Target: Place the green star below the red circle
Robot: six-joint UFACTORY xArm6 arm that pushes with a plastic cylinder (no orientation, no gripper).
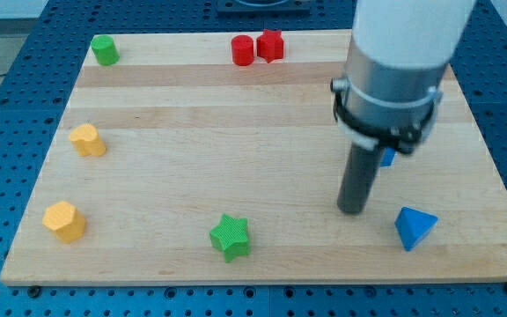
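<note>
The green star lies near the view's bottom edge of the wooden board, a little left of centre. The red circle stands at the view's top, touching a red star-like block on its right. My tip rests on the board at the view's right, well to the right of the green star and slightly above it. It is left of a blue triangle-like block. The tip touches no block.
A second blue block shows partly behind the rod. A green block sits at the top left corner. Two yellow blocks stand at the left, one higher and one lower. The board's edge runs along the bottom.
</note>
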